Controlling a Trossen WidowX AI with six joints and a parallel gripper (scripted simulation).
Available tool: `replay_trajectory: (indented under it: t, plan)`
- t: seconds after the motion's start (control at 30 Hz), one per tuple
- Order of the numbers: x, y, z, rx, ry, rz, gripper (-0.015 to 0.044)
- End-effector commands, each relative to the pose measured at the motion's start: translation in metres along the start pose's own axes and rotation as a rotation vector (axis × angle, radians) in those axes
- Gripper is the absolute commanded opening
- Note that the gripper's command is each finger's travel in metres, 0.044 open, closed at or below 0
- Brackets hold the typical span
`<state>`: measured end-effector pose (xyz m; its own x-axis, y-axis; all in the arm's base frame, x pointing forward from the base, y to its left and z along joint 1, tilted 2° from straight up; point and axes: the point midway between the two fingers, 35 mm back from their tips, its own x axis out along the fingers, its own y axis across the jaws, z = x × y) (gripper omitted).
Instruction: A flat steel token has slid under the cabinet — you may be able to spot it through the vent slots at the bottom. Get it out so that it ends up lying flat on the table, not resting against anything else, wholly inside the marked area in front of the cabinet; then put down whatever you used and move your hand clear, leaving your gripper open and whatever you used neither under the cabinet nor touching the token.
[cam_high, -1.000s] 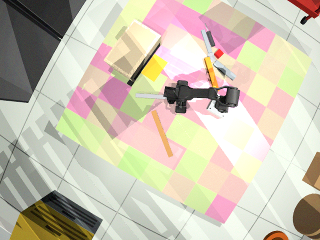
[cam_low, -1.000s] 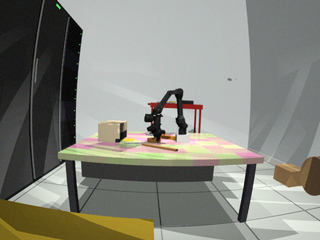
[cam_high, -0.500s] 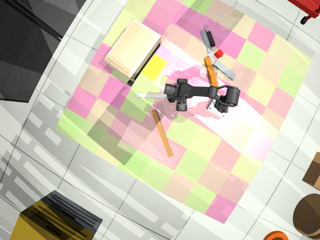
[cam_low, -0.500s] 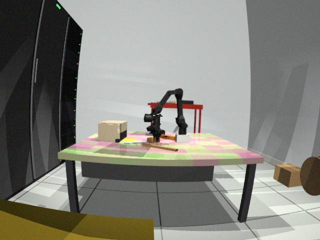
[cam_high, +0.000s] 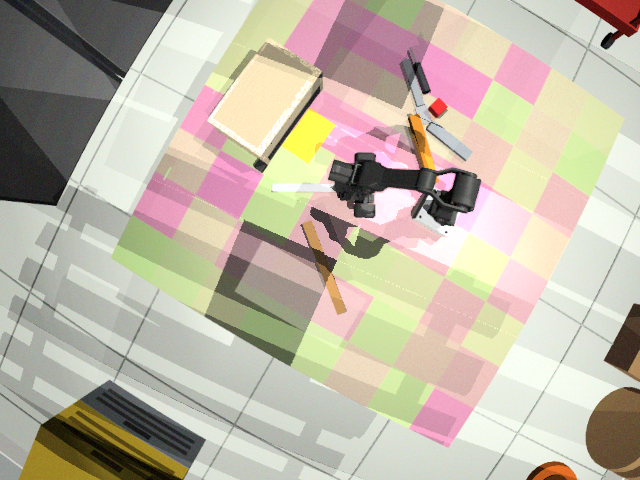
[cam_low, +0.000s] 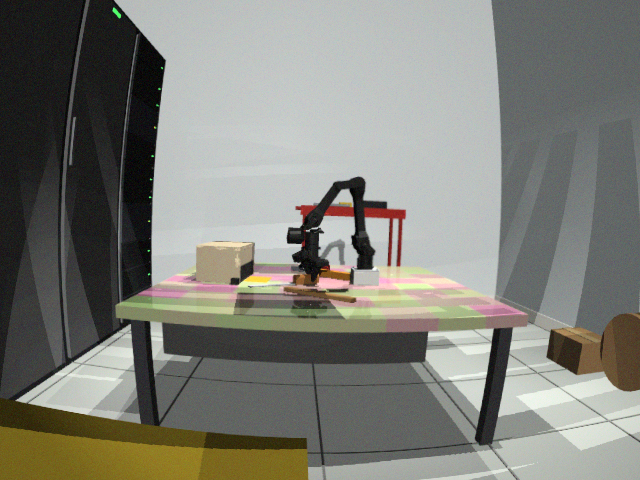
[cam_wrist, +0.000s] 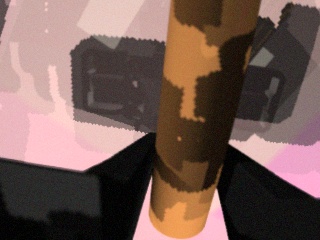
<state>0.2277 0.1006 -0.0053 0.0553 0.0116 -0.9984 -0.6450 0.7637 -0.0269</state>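
While the token stays out of sight, presumably under the cabinet (cam_high: 263, 98) at 11 o'clock in the top view, the pincer (cam_wrist: 186, 192) is clamped part-closed on an orange-brown rod (cam_wrist: 200, 100), apparently the chosen reaching tool. It is carried low over the counter (cam_high: 392, 330), likely to slip beneath the cabinet. A pale strip (cam_high: 302, 187) juts from the pincer, its long axis running 3 to 9 o'clock, tip at 9, passing below the yellow patch (cam_high: 308, 135) rather than at the gap.
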Motion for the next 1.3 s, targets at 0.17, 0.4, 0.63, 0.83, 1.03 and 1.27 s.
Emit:
replay_trajectory:
  t: [0.17,0.4,0.63,0.83,1.03,1.27]
  plan:
    - [-0.001,-0.01,-0.001,-0.003,-0.004,0.0,0.0]
    - [-0.001,-0.016,-0.002,-0.004,-0.003,-0.001,0.0]
    - [-0.001,-0.023,-0.004,-0.005,-0.003,-0.002,0.0]
    - [-0.001,-0.029,-0.006,-0.006,-0.003,-0.002,0.0]
    - [-0.001,-0.034,-0.007,-0.006,-0.003,-0.003,0.0]
    - [-0.001,-0.041,-0.009,-0.007,-0.003,-0.003,0.0]
